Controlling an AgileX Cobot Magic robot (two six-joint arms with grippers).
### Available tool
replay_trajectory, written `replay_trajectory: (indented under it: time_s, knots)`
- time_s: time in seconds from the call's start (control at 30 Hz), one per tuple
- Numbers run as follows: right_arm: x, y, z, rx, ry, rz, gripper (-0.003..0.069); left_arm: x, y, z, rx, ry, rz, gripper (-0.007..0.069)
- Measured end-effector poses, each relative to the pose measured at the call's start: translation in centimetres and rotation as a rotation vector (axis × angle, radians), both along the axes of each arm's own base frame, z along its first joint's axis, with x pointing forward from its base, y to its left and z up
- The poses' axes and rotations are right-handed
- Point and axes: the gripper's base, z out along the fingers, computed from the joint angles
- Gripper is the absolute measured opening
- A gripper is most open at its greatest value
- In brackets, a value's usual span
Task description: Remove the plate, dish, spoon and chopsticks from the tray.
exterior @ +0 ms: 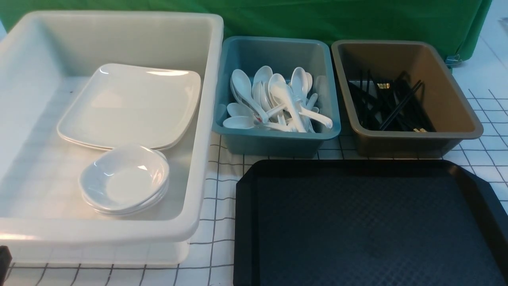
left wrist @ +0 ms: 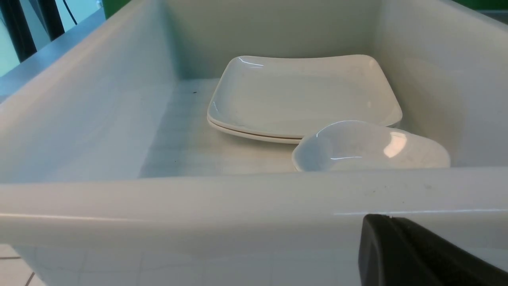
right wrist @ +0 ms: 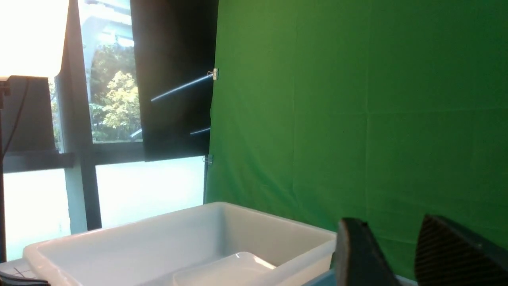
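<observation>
The black tray [exterior: 369, 222] lies at the front right with nothing on it. The white plate [exterior: 131, 105] [left wrist: 305, 95] [right wrist: 222, 270] sits on top of another like it inside the big white bin [exterior: 206, 119]. In front of the plates a small white dish [exterior: 125, 180] [left wrist: 369, 147] tops a short stack. Several white spoons [exterior: 278, 99] lie in the teal bin [exterior: 278, 141]. Black chopsticks [exterior: 391, 103] fill the brown bin [exterior: 456, 103]. My left gripper [left wrist: 387, 217] is shut and empty, just outside the white bin's near wall. My right gripper [right wrist: 391, 220] is open with nothing in it, raised and facing the green backdrop.
The three bins stand in a row behind and to the left of the tray on a white checked cloth [exterior: 222, 190]. A green curtain [exterior: 317, 20] hangs behind them. The white bin's near wall [left wrist: 198, 198] rises right in front of my left gripper.
</observation>
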Motion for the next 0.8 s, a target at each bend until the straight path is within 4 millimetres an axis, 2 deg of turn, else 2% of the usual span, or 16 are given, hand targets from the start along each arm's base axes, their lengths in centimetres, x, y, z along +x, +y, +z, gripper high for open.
replay_trajectory:
  time_s: [0.1,0.17,0.23,0.33,0.37,0.4,0.5,0.53,0.6,0.8]
  knots:
    - [0.1,0.0,-0.4,-0.022,-0.002,-0.033,0.024,0.0,0.0,0.0,0.0,0.0,0.0,0.0004]
    - [0.6,0.0,-1.3,-0.051,0.015,-0.119,0.024,0.0,0.0,0.0,0.0,0.0,0.0,0.0004]
    - [1.2,-0.1,-2.5,-0.079,0.051,-0.21,0.024,0.0,0.0,0.0,0.001,0.001,0.0,0.0004]
    - [2.5,-0.3,-5.8,-0.155,0.137,-0.38,0.024,0.0,0.0,0.0,0.001,0.001,0.0,0.0004]
    - [2.5,-0.4,-5.8,-0.156,0.137,-0.392,0.024,0.0,0.0,0.0,0.001,0.001,0.0,0.0004]
    - [3.1,-0.7,-7.8,-0.193,0.193,-0.476,0.024,0.0,0.0,0.0,0.001,0.001,0.0,0.0004]
    - [3.7,-1.2,-11.2,-0.237,0.29,-0.567,0.024,0.0,0.0,0.0,0.001,0.001,0.0,0.0004]
    - [3.9,-1.5,-13.1,-0.252,0.346,-0.612,0.024,0.0,0.0,0.0,0.001,0.001,0.0,0.0004]
    - [3.7,-1.9,-14.7,-0.261,0.421,-0.662,0.024,0.0,0.0,0.0,0.001,0.001,0.0,0.0004]
    - [3.1,-2.2,-15.2,-0.238,0.437,-0.712,0.024,0.0,0.0,0.0,0.001,0.001,0.0,0.0005]
